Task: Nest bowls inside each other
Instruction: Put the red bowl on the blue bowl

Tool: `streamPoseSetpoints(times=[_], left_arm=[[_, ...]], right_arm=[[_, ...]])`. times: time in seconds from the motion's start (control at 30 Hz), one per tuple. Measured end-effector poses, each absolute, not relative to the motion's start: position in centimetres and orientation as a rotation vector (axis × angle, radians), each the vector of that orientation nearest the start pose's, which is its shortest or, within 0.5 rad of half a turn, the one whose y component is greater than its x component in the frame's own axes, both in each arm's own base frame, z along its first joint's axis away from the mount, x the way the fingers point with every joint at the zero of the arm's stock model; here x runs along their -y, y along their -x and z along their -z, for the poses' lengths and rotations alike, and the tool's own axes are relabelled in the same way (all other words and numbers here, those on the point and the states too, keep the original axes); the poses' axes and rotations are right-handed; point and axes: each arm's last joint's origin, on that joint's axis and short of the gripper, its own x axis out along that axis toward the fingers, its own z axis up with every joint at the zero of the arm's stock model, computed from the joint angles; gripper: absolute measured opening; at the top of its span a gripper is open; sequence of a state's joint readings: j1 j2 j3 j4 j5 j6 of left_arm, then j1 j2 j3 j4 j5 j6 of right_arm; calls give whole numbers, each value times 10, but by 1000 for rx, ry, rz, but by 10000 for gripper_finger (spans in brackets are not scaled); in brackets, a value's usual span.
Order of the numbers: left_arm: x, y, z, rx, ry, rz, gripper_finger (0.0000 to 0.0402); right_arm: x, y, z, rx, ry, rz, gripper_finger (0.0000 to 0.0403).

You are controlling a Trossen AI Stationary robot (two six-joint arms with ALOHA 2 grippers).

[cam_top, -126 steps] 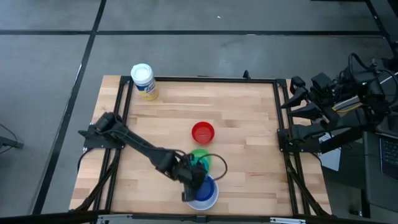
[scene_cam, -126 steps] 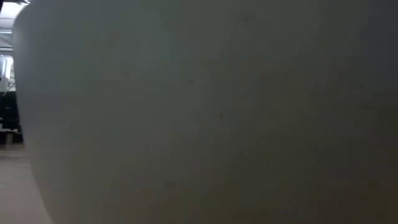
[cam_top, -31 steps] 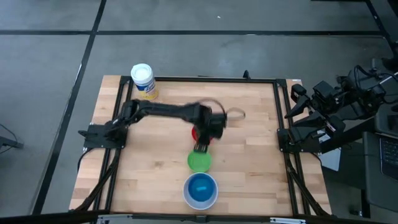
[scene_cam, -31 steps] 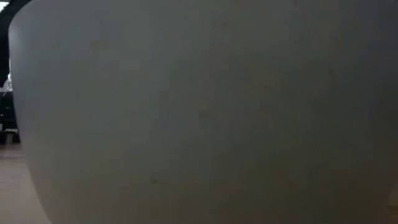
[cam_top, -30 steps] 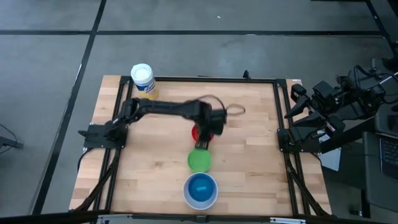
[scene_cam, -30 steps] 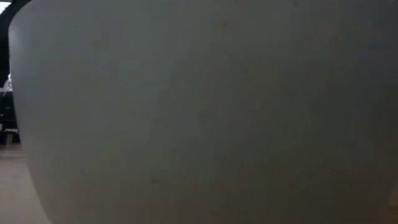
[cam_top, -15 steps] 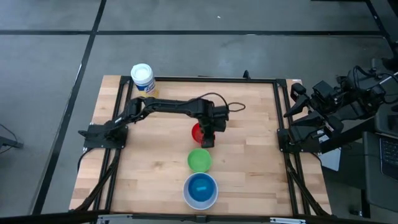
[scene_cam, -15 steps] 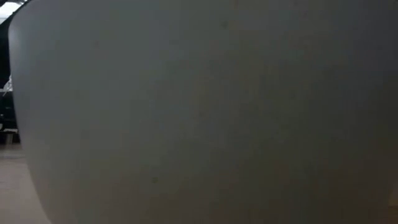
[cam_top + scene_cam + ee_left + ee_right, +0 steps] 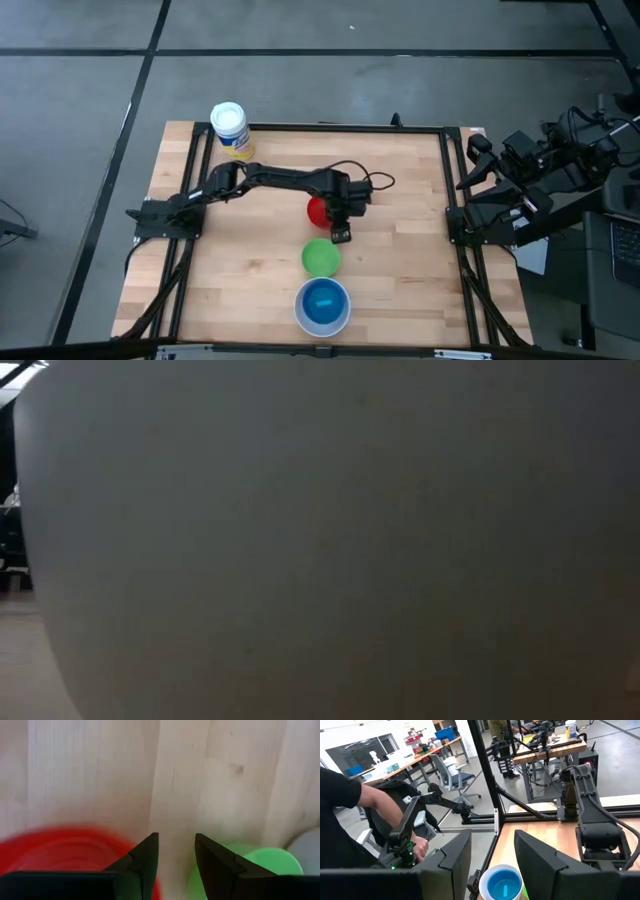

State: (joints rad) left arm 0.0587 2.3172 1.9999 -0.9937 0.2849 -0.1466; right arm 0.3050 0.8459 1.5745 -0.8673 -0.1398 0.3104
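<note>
The red bowl (image 9: 318, 211) stands upright on the wood near the table's middle, and the green bowl (image 9: 320, 258) stands just nearer. At the near edge the white bowl (image 9: 306, 316) holds a blue bowl (image 9: 323, 302) inside it. My left gripper (image 9: 340, 232) points steeply down, open, over bare wood between the red bowl (image 9: 65, 855) and the green bowl (image 9: 265, 865). One finger (image 9: 145, 862) stands right at the red bowl's rim. My right gripper (image 9: 492, 855) waits open, raised off the table's right edge.
A white-lidded jar with a yellow label (image 9: 231, 131) stands at the far left corner. The white bowl's wall (image 9: 320, 540) fills the low view. A black frame (image 9: 450, 200) runs round the table. A person (image 9: 350, 815) sits beyond the table, as the right wrist view shows.
My left gripper has come down toward the table beside the red bowl and moved away from the near edge. The bowls have kept their places.
</note>
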Motion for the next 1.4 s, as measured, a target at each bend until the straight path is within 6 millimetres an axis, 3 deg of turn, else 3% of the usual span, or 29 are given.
streamPoseSetpoints(times=[0.33,1.1,1.4], left_arm=[[-8,-471,-214,-1234,280,-13,123],[-13,-460,-210,-1341,263,-185,123],[-15,-466,-176,-1427,288,-183,123]], right_arm=[[-29,-78,-496,-211,-300,-428,153],[-29,-78,-496,-210,-298,-429,153],[-31,-78,-496,-216,-311,-445,153]])
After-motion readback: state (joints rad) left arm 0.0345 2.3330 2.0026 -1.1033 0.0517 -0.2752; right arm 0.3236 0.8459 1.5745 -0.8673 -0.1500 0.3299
